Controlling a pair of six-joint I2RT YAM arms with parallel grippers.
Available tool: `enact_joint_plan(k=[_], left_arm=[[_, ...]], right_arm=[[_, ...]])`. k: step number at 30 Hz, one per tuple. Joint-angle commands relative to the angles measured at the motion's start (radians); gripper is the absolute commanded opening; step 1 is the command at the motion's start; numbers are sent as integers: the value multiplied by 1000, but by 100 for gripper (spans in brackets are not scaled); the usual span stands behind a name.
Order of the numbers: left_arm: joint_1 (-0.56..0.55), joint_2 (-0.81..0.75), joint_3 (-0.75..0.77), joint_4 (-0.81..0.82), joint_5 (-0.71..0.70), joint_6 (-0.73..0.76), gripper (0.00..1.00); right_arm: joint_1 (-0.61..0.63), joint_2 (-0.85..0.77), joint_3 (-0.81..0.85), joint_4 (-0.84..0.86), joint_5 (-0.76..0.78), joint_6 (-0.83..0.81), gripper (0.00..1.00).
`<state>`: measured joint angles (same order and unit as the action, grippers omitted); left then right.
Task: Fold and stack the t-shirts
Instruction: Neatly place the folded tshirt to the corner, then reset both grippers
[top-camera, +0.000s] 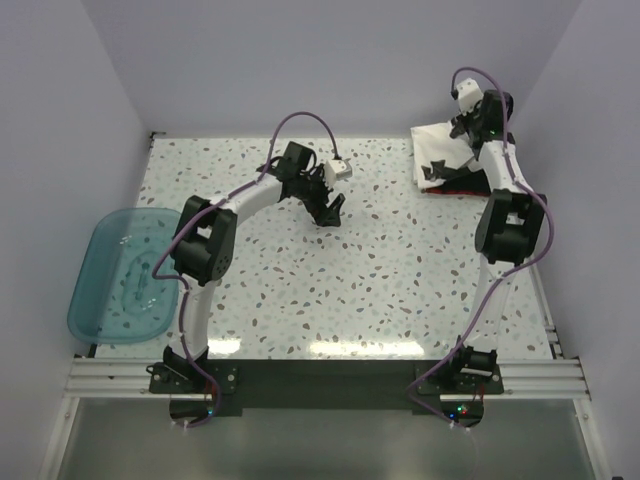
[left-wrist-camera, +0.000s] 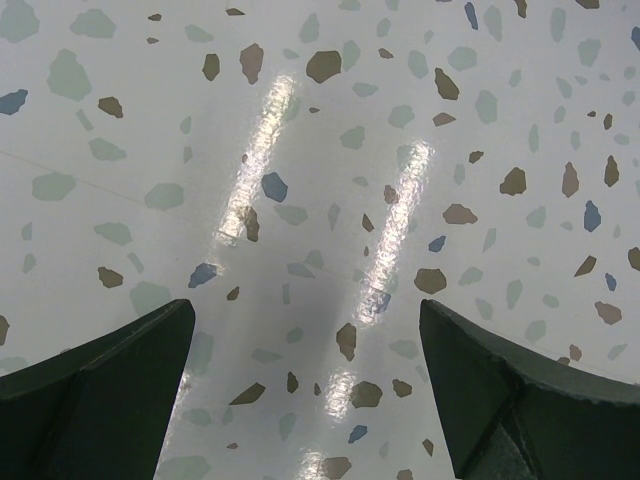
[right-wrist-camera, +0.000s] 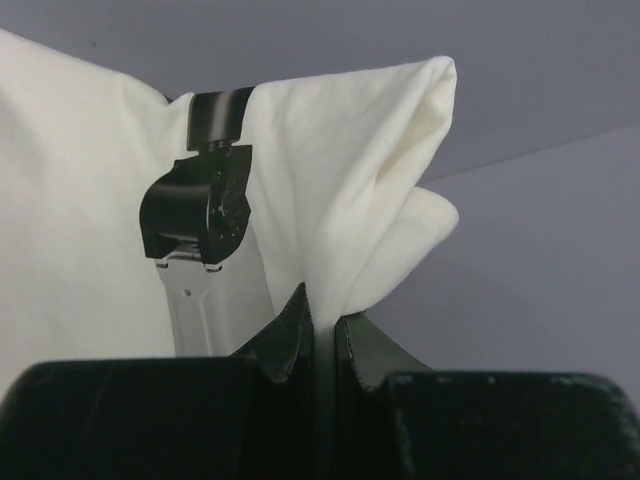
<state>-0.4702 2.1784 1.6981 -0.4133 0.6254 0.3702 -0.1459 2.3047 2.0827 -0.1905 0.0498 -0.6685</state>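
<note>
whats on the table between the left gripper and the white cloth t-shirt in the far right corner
Nothing: in the top external view the speckled terrazzo tabletop runs bare from the left gripper to the white cloth t-shirt.

The speckled terrazzo table (top-camera: 380, 270) carries a folded white t-shirt (top-camera: 440, 150) at one o'clock, with a red t-shirt (top-camera: 455, 191) showing beneath. A blue tub (top-camera: 120, 275) overlaps the edge at nine o'clock.
</note>
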Motion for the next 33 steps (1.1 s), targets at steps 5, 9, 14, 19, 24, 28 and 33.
enact_joint_plan(k=[5, 9, 14, 19, 24, 28, 33], left_arm=[[10, -9, 37, -10, 34, 4, 100], [10, -12, 37, -15, 36, 7, 100], [10, -15, 37, -15, 30, 6, 100], [12, -22, 22, 5, 23, -8, 100], [12, -37, 3, 22, 13, -28, 100], [13, -74, -9, 33, -9, -53, 100], [22, -140, -6, 33, -50, -131, 100]], right_arm=[[6, -16, -61, 244, 93, -195, 0], [12, 8, -64, 281, 134, -236, 14], [16, 16, -61, 312, 168, -252, 69], [20, -1, -61, 318, 188, -232, 79], [34, -34, -59, 281, 173, -152, 86], [58, -93, -69, 165, 111, -43, 99], [103, -204, -127, 79, 19, 79, 99]])
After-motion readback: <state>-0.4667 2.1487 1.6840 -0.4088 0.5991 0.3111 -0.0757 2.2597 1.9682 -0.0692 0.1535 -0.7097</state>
